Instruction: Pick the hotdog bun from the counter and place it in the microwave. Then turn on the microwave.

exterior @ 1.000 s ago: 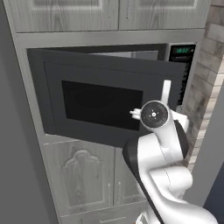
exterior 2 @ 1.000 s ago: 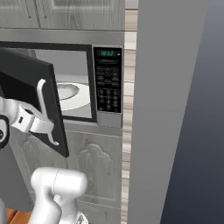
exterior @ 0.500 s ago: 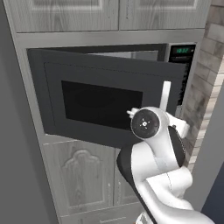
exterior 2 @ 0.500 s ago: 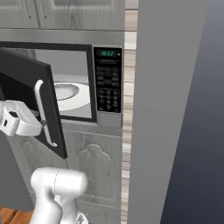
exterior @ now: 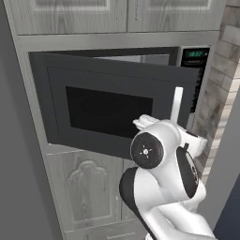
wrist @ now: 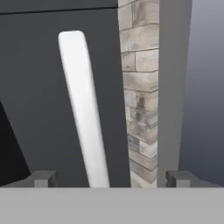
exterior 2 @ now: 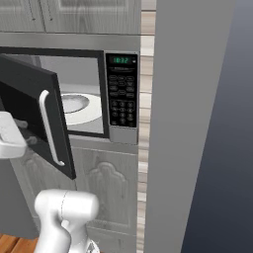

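The microwave (exterior 2: 122, 99) is built into grey cabinets, and its dark door (exterior: 108, 108) stands partly open. Inside it, the white round turntable (exterior 2: 81, 106) shows. The door's white handle (exterior 2: 49, 128) runs up the hand view, handle (wrist: 83, 109), between my two fingertips. My gripper (wrist: 109, 178) is open, its tips wide apart on either side of the handle and not touching it. From the right base view the gripper (exterior 2: 25, 132) sits at the left edge, just in front of the door. The hotdog bun and the counter are out of view.
A tall grey panel (exterior 2: 197, 123) stands close to the right of the microwave. A strip of brick wall (wrist: 140, 87) lies between them. Grey cabinet doors are above (exterior: 117, 14) and below (exterior 2: 108, 183). My own white arm (exterior: 164, 187) fills the lower middle of the left base view.
The jaws have spread wide and let go of the door handle. The hand has drawn back a little from the door, which stays partly open.
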Available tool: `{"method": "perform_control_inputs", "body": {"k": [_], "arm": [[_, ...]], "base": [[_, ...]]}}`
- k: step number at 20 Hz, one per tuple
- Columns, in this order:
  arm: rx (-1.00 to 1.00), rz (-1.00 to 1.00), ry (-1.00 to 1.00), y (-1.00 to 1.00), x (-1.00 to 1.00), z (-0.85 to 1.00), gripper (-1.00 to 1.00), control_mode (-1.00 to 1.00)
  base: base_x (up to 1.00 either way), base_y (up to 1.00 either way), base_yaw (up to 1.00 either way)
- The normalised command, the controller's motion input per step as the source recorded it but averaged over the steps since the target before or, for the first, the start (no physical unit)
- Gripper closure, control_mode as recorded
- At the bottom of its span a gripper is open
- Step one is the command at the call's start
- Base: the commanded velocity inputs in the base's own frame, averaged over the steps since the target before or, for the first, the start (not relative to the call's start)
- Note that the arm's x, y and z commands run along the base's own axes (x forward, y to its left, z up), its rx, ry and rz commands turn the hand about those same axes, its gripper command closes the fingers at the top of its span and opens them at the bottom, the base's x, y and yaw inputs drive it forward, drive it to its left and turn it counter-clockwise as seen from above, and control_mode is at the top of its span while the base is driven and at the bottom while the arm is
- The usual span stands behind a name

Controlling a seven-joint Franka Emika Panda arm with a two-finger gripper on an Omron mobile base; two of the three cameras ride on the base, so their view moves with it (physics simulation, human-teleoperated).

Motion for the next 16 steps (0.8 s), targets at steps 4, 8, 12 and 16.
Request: {"method": "perform_control_inputs", "body": {"k": [4,8,12,16], "arm": [[-0.11,0.07,-0.18,-0.23,-0.4,0.0,-1.0,-1.0],[-0.09,0.14,-0.05,-0.35,-0.2,-0.1,-1.0,-1.0],[-0.09,0.14,-0.03,-0.37,-0.19,-0.13,-1.0,-1.0],[-0.09,0.17,-0.06,-0.41,-0.1,-0.12,-1.0,-1.0]], "base": [[0.0,0.0,0.0],[0.0,0.0,0.0],[0.0,0.0,0.0],[0.0,0.0,0.0]]}}
